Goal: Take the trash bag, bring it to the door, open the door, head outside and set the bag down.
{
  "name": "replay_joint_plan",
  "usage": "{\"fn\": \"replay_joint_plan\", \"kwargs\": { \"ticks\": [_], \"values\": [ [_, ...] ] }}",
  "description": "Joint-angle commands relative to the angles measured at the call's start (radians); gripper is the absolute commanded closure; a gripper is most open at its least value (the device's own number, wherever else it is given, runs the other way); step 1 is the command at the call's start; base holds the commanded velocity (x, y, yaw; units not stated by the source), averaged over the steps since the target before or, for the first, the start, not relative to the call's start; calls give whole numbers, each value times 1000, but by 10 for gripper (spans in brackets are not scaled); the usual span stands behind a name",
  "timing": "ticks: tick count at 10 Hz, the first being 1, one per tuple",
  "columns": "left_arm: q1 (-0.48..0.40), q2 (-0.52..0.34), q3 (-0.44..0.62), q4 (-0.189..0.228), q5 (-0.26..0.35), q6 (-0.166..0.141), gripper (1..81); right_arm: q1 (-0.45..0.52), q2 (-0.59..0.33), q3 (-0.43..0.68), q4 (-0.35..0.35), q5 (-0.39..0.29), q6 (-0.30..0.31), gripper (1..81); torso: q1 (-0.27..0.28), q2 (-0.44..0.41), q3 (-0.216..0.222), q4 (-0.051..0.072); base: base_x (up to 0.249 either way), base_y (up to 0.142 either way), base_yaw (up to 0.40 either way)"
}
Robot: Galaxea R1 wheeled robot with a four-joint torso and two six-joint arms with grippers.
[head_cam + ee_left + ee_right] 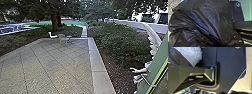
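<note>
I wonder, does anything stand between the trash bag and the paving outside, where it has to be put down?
Nothing visible blocks the way from the black trash bag, close to the left wrist camera, to the near paving; the chairs stand at its far end.

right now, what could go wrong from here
The creased plastic of the black trash bag might snag and tear on something it brushes. The green panel on the right, likely the door, could catch the robot if it swings. Drifting right across the pale border could put a wheel in the planting bed.
</note>
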Motion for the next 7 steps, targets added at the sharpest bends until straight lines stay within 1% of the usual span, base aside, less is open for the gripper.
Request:
{"fn": "replay_joint_plan", "kwargs": {
  "ticks": [1,6,7],
  "values": [
    [-29,0,3,4,65,8,811,19,23,18,-13,-65,-12,10,0,0,0,0,128,0,0],
    [-29,1,3,5,65,8,811,19,21,18,-15,-65,-12,10,-4,-2,0,0,123,0,0],
    [-29,1,3,5,65,8,811,19,23,18,-15,-65,-14,10,-4,-1,0,0,0,0,0]
  ]
}}
